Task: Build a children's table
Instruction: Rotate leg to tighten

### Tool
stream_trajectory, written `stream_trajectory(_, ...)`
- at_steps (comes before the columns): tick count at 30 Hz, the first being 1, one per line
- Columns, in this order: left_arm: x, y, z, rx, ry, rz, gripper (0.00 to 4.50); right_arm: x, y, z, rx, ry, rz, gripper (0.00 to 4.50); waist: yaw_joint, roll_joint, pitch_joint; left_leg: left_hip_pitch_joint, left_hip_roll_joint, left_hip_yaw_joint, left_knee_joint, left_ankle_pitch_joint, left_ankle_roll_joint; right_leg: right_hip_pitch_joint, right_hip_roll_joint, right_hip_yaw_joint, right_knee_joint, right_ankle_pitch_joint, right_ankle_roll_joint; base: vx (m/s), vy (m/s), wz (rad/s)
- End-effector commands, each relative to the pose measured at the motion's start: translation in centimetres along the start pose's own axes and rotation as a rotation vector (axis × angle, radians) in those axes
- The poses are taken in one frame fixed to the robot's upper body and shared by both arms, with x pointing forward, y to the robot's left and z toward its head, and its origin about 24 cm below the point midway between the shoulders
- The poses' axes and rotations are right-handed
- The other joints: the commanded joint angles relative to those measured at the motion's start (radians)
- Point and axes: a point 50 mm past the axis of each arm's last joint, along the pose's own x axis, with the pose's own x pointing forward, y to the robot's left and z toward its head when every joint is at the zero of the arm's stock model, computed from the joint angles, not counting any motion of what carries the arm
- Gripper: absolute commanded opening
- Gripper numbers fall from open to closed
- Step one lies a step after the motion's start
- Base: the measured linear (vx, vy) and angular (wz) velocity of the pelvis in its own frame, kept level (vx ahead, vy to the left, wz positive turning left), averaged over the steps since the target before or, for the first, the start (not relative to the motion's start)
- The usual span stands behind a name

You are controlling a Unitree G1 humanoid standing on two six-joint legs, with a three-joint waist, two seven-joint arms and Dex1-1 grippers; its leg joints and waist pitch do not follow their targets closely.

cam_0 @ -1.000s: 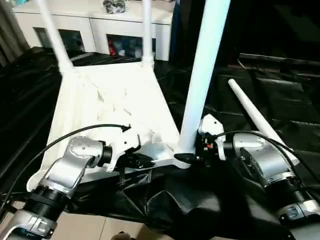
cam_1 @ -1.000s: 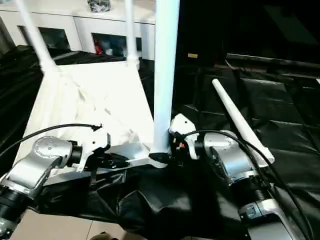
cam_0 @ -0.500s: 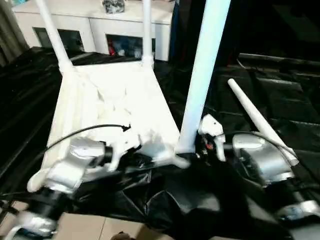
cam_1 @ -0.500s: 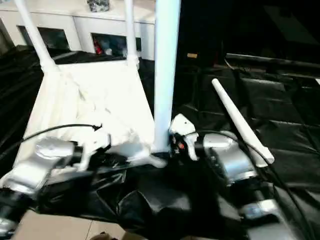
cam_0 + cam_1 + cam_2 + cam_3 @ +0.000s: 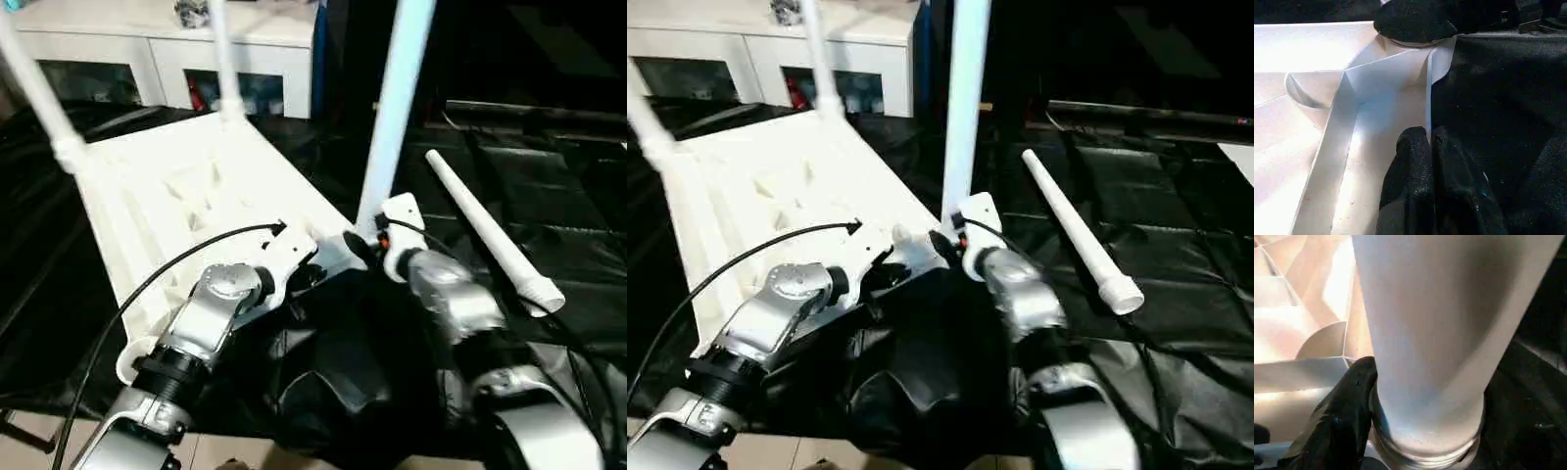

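The children's table top [image 5: 196,186] lies upside down on black cloth, ribbed side up. Two white legs [image 5: 225,59] stand in its far corners. A third leg [image 5: 392,117] stands upright in the near right corner socket. My right gripper [image 5: 358,245] is at that leg's base, one black finger [image 5: 1347,401] pressed against the leg [image 5: 1440,333]; the other finger is hidden. My left gripper [image 5: 1429,139] is shut on the thin near rim [image 5: 1428,98], just left of that corner. A fourth leg [image 5: 490,235] lies loose on the cloth to the right.
A white cabinet [image 5: 147,49] with glass doors stands behind the table. Crumpled black cloth [image 5: 333,362] covers the ground around and in front of the top. A black cable [image 5: 176,264] loops over my left forearm.
The whole picture has shifted, so the camera has moved. The near corner with the upright leg now sits farther from me and the top lies more askew. Both grippers have moved but are still at that corner.
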Motion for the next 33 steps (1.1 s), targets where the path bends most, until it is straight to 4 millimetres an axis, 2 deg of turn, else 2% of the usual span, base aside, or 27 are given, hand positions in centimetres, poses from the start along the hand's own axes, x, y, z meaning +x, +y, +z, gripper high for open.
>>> stream_trajectory(1,0.8,-1.4,2.5,0.068,-0.11,-0.078,0.0,1.3,5.2,-0.2,0.043,0.008,0.228,3.42,0.005,-0.003,-0.069,0.005,0.035,-0.01,-0.07,-0.131,0.033,0.059,-0.082,0.063,-0.074,-0.205,-0.166,0.0,0.0,0.0)
stream_trajectory(4,0.3,-1.4,2.2,0.09,-0.11,-0.109,0.0,1.2,4.8,-0.2,0.035,0.008,0.236,3.63,0.001,-0.004,-0.067,0.002,0.034,-0.012,-0.072,-0.151,0.035,0.061,-0.084,0.062,-0.076,-0.236,-0.16,0.0,0.0,0.0)
stream_trajectory(5,-0.4,-1.4,1.8,0.105,-0.11,-0.148,0.0,0.9,3.9,-0.1,-0.012,0.001,0.234,3.78,0.0,-0.005,-0.067,0.003,0.035,-0.012,-0.072,-0.152,0.033,0.06,-0.084,0.063,-0.077,-0.249,-0.155,0.0,0.0,0.0)
stream_trajectory(7,-0.9,-1.3,1.4,0.117,-0.108,-0.18,0.0,0.4,3.1,0.0,-0.054,-0.013,0.258,3.78,-0.003,-0.002,-0.067,0.0,0.035,-0.012,-0.072,-0.146,0.036,0.061,-0.085,0.063,-0.076,-0.246,-0.157,0.0,0.0,0.0)
stream_trajectory(8,-1.5,-1.3,1.2,0.128,-0.109,-0.214,0.0,-0.4,2.4,0.3,-0.082,-0.03,0.315,3.78,0.001,0.0,-0.069,0.009,0.039,-0.009,-0.069,-0.137,0.043,0.056,-0.083,0.067,-0.073,-0.207,-0.172,0.0,0.0,0.0)
stream_trajectory(10,-1.7,-1.3,1.1,0.135,-0.113,-0.229,0.0,-0.6,2.2,0.3,-0.093,-0.035,0.338,3.78,0.006,-0.001,-0.07,0.006,0.038,-0.009,-0.068,-0.122,0.051,0.058,-0.08,0.067,-0.066,-0.164,-0.181,0.0,0.0,0.0)
stream_trajectory(11,-2.1,-1.2,0.9,0.143,-0.109,-0.258,0.0,-1.4,1.7,0.4,-0.147,-0.037,0.396,3.78,0.007,0.0,-0.069,0.007,0.038,-0.009,-0.07,-0.122,0.055,0.058,-0.078,0.065,-0.064,-0.144,-0.19,0.0,0.0,0.0)
stream_trajectory(13,-2.8,-1.2,0.7,0.164,-0.113,-0.307,0.0,-2.3,1.1,0.2,-0.208,-0.013,0.466,3.78,0.013,0.002,-0.069,0.007,0.038,-0.009,-0.068,-0.13,0.056,0.062,-0.079,0.065,-0.066,-0.149,-0.185,0.0,0.0,0.0)
stream_trajectory(16,-3.3,-1.2,0.4,0.174,-0.107,-0.348,0.0,-3.1,0.7,0.0,-0.243,0.016,0.532,3.78,0.012,0.0,-0.068,0.008,0.038,-0.007,-0.069,-0.14,0.063,0.058,-0.079,0.066,-0.067,-0.155,-0.194,0.0,0.0,0.0)
stream_trajectory(17,-3.7,-1.2,0.2,0.187,-0.096,-0.379,0.0,-3.7,0.3,-0.1,-0.275,0.037,0.578,3.78,0.015,0.0,-0.067,0.009,0.039,-0.007,-0.069,-0.152,0.058,0.059,-0.079,0.066,-0.07,-0.181,-0.192,0.0,0.0,0.0)
stream_trajectory(23,-5.4,-0.9,-0.4,0.217,-0.071,-0.475,0.0,-5.8,-0.7,0.2,-0.344,0.091,0.726,3.78,0.03,0.0,-0.067,0.012,0.042,-0.006,-0.068,-0.151,0.064,0.056,-0.077,0.067,-0.068,-0.185,-0.19,0.0,0.0,0.0)
stream_trajectory(26,-5.8,-0.8,-0.4,0.214,-0.075,-0.5,0.0,-6.1,-0.8,0.1,-0.363,0.11,0.744,3.78,0.036,0.001,-0.066,0.014,0.042,-0.006,-0.069,-0.162,0.06,0.052,-0.078,0.067,-0.07,-0.208,-0.19,0.0,0.0,0.0)
stream_trajectory(27,-5.9,-0.8,-0.5,0.211,-0.074,-0.509,0.0,-6.1,-0.8,0.1,-0.366,0.113,0.747,3.53,0.036,-0.002,-0.065,0.014,0.042,-0.006,-0.07,-0.166,0.055,0.052,-0.078,0.067,-0.072,-0.222,-0.189,0.0,0.0,0.0)
stream_trajectory(29,-6.1,-0.8,-0.5,0.209,-0.073,-0.521,0.0,-6.1,-0.8,0.2,-0.36,0.109,0.755,3.53,0.036,-0.002,-0.064,0.012,0.041,-0.007,-0.071,-0.176,0.049,0.053,-0.08,0.067,-0.074,-0.249,-0.181,0.0,0.0,0.0)
stream_trajectory(31,-6.2,-0.8,-0.6,0.209,-0.072,-0.524,0.0,-6.1,-0.7,0.2,-0.356,0.105,0.764,3.28,0.036,-0.007,-0.065,0.011,0.04,-0.007,-0.071,-0.17,0.048,0.054,-0.08,0.067,-0.075,-0.258,-0.173,0.0,0.0,0.0)
stream_trajectory(33,-6.2,-0.8,-0.6,0.208,-0.071,-0.526,0.0,-6.2,-0.5,0.2,-0.353,0.107,0.773,3.11,0.036,-0.006,-0.066,0.009,0.04,-0.008,-0.07,-0.156,0.049,0.055,-0.079,0.067,-0.072,-0.246,-0.17,0.0,0.0,0.0)
